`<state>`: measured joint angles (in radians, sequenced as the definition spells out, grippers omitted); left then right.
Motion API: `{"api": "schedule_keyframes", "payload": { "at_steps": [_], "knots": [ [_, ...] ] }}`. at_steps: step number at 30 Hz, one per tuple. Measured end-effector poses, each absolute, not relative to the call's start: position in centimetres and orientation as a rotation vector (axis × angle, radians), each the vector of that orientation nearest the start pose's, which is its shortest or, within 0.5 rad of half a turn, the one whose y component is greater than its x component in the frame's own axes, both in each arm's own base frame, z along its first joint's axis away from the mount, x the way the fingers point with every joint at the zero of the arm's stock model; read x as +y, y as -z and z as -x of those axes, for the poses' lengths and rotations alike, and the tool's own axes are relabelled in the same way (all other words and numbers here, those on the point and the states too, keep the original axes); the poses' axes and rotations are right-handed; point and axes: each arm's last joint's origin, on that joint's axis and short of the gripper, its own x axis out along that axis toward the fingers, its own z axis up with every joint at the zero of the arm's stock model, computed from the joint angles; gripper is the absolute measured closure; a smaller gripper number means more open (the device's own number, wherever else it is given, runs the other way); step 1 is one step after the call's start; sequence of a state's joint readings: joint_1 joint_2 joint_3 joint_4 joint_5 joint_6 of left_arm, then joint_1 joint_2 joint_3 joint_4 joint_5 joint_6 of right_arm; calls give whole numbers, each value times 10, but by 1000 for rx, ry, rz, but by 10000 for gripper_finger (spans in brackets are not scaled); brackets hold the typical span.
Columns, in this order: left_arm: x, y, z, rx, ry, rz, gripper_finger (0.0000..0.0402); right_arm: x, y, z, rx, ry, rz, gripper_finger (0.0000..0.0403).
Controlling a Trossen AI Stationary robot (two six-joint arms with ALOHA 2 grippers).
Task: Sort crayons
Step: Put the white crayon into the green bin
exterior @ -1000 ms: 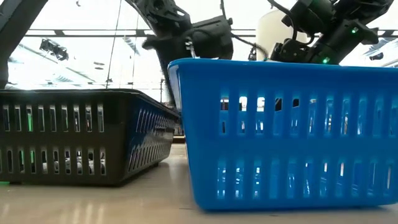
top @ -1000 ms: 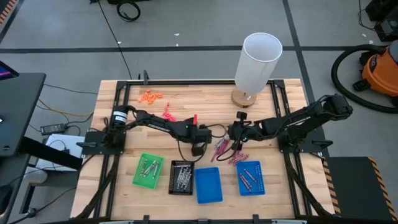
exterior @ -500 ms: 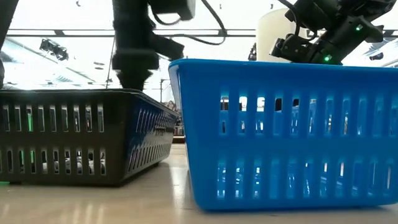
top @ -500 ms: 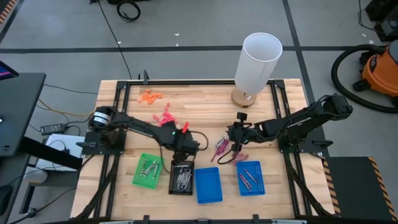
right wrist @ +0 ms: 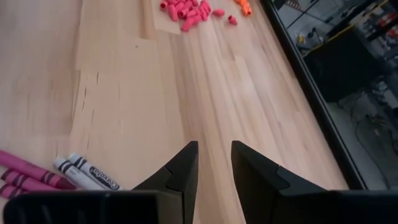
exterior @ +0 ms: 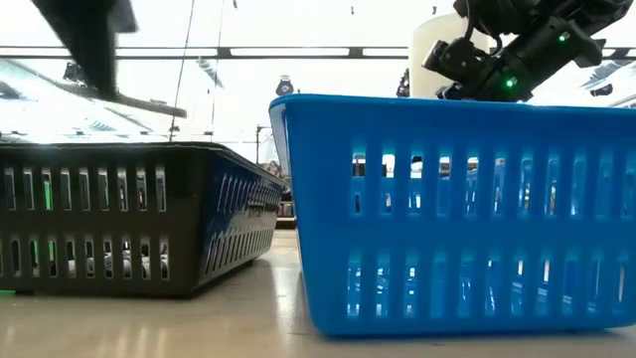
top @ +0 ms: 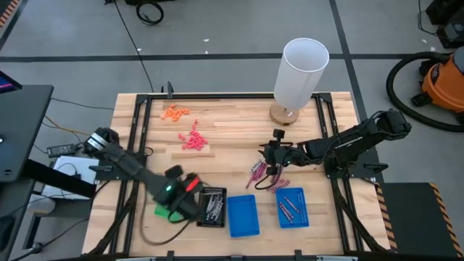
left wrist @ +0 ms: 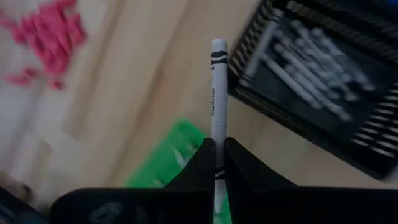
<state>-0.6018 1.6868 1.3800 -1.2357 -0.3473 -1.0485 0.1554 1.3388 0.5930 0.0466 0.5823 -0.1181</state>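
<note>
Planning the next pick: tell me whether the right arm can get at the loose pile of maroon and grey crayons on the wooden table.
Probably yes. The right gripper hovers open right beside the pile of crayons, with bare wooden table around it and nothing between.

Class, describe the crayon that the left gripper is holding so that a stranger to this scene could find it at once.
Start at the front row of trays and find the green tray at its left end. The left gripper hovers above it, shut on a white crayon. Unlike the crayons lying in trays, it sticks out from between the fingers.
</note>
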Motion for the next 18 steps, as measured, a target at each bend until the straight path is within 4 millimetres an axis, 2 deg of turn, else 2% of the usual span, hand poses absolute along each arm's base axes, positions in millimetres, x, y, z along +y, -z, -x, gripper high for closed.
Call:
{"api": "schedule_keyframes", "payload": {
  "at_steps": [3, 7, 11, 18],
  "knots": [
    [-185, -254, -240, 1237, -538, 250, 388, 22, -181, -251, 665, 370, 378, 298],
    [-200, -254, -220, 1256, -620, 328, 388, 19, -184, -254, 638, 371, 402, 298],
    [-205, -247, -206, 1255, -729, 397, 388, 15, -188, -258, 593, 344, 408, 298],
    [-197, -210, -187, 1310, -903, 439, 382, 9, -193, -262, 537, 281, 378, 298]
  ]
}}
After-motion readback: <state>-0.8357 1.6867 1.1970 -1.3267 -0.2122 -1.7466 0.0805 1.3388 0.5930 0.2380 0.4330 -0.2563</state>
